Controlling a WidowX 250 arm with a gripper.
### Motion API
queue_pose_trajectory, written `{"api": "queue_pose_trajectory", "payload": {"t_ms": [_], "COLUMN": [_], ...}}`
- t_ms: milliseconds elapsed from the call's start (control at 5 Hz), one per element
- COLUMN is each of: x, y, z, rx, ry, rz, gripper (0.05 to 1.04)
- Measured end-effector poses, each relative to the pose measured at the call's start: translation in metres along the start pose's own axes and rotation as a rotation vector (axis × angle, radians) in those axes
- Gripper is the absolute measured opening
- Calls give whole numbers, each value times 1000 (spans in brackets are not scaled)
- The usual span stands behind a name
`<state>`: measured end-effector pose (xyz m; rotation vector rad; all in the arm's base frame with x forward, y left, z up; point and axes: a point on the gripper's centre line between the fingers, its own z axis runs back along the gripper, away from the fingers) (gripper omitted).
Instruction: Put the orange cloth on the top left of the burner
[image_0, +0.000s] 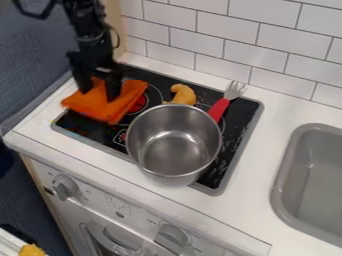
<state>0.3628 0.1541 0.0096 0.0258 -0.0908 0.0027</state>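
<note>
The end effector is seen at 10 o'clock on the stove, pointed down at the orange cloth. It is left unclenched, its fingers set well apart, and a raised part of the cloth is framed between them; whether the cloth is pinched at all cannot be told. The rest of the cloth is spread below and to both sides of the fingertips, its longest part turned toward 3 o'clock. The upper left of the stove is partly covered by the cloth, and its 9 o'clock corner is carried past the stove's edge. By the cloth's 3 o'clock side, a red-centred burner is partly hidden. From the cloth, the pot is found at 4 o'clock. Just past the pot's rim, a yellow-orange toy is seen at 12 o'clock, and a red-handled fork between 1 and 2.
</note>
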Motion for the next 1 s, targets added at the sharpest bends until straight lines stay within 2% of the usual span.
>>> {"api": "queue_pose_trajectory", "payload": {"t_ms": [200, 400, 600, 800, 1000], "x": [20, 28, 22, 23, 26], "y": [-19, -39, -43, -43, -40], "z": [-3, -3, 2, 25, 62], "rx": [-20, -21, 12, 36, 58], "ry": [-4, -7, -1, -25, -64], "rz": [-61, -127, -114, -69, -20], "gripper": [1000, 1000, 997, 999, 999]}}
